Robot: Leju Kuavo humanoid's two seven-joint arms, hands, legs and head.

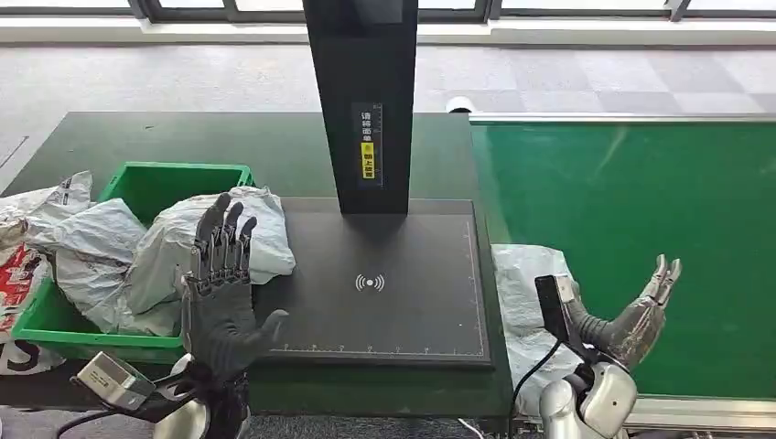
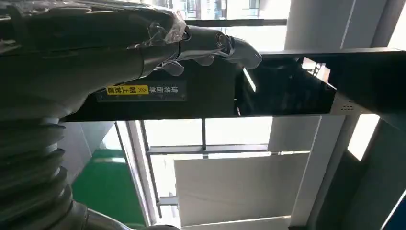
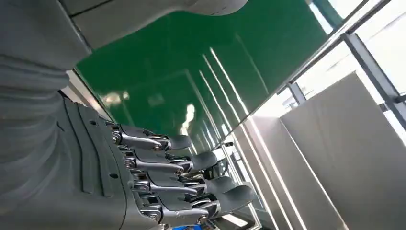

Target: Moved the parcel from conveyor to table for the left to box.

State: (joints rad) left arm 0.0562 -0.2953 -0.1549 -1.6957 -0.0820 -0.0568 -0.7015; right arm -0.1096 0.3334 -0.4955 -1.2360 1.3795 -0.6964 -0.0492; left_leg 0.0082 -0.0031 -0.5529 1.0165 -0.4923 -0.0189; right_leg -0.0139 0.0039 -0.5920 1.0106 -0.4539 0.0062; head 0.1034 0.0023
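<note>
The green conveyor (image 1: 631, 247) fills the right of the head view, the dark counter (image 1: 274, 151) the left, with a black scan pad (image 1: 384, 283) at centre and a green box (image 1: 174, 187) of bagged parcels at left. One grey parcel (image 1: 523, 293) lies at lower right, at the seam between counter and conveyor. The left hand (image 1: 220, 293) is raised, fingers spread, holding nothing; the right hand (image 1: 641, 315), also released, hovers just beside the parcel. The pick looks yet to begin: next, the right hand must close on that parcel.
</note>
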